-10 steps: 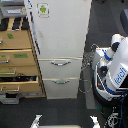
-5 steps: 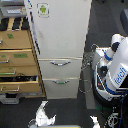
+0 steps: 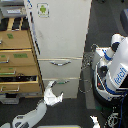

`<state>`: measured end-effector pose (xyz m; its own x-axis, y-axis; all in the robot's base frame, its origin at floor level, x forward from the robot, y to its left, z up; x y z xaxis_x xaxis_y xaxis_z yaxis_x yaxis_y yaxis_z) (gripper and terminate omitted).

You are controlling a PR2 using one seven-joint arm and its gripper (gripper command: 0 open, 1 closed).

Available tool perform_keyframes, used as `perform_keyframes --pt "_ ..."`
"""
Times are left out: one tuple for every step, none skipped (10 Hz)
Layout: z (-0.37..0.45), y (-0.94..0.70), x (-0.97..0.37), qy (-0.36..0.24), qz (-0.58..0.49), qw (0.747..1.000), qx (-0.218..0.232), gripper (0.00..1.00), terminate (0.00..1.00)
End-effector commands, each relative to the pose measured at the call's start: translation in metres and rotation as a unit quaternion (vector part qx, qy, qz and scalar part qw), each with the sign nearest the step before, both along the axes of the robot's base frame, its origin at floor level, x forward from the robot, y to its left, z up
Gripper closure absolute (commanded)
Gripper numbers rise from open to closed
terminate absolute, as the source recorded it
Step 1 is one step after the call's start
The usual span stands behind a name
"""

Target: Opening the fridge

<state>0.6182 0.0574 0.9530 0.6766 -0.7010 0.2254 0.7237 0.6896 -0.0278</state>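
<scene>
The tall white fridge (image 3: 60, 35) stands in the middle of the exterior view, its large upper door shut and carrying a green android sticker (image 3: 42, 9). Below it are two drawers with silver handles, the upper handle (image 3: 60, 63) and the lower handle (image 3: 63, 82). My white arm reaches up from the bottom left corner. Its gripper (image 3: 53, 95) is in front of the lower drawer's left part, just below and left of that handle. The picture is too coarse to show how the fingers stand or whether they touch the drawer.
A wooden drawer cabinet (image 3: 17, 55) stands at the fridge's left, with lower drawers pulled out toward my arm. A white robot body with a blue label (image 3: 116, 72) and cables occupies the exterior view's right. The floor is dark.
My arm has risen from the bottom edge, first barely showing, and now the gripper is up at the lower fridge drawer. The fridge door and drawers have not moved.
</scene>
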Motion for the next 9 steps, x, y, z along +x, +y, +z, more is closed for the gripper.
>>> perform_keyframes --pt "0.100 0.026 0.120 -0.033 0.137 0.990 0.024 0.00 0.00" --pt "0.130 0.041 0.144 -0.043 0.163 0.985 0.040 0.00 0.00" --pt "0.144 0.048 0.154 -0.044 0.172 0.983 0.049 0.00 0.00" --pt "0.165 0.061 0.176 -0.042 0.202 0.977 0.057 0.00 0.00" --pt "0.172 0.067 0.184 -0.037 0.217 0.974 0.056 0.00 0.00" --pt "0.180 0.073 0.194 -0.036 0.235 0.970 0.056 0.00 0.00" --pt "0.185 0.080 0.197 -0.033 0.249 0.966 0.061 0.00 0.00" --pt "0.190 0.092 0.200 -0.029 0.267 0.961 0.064 0.00 0.00" --pt "0.196 0.104 0.203 -0.029 0.280 0.957 0.068 0.00 0.00"
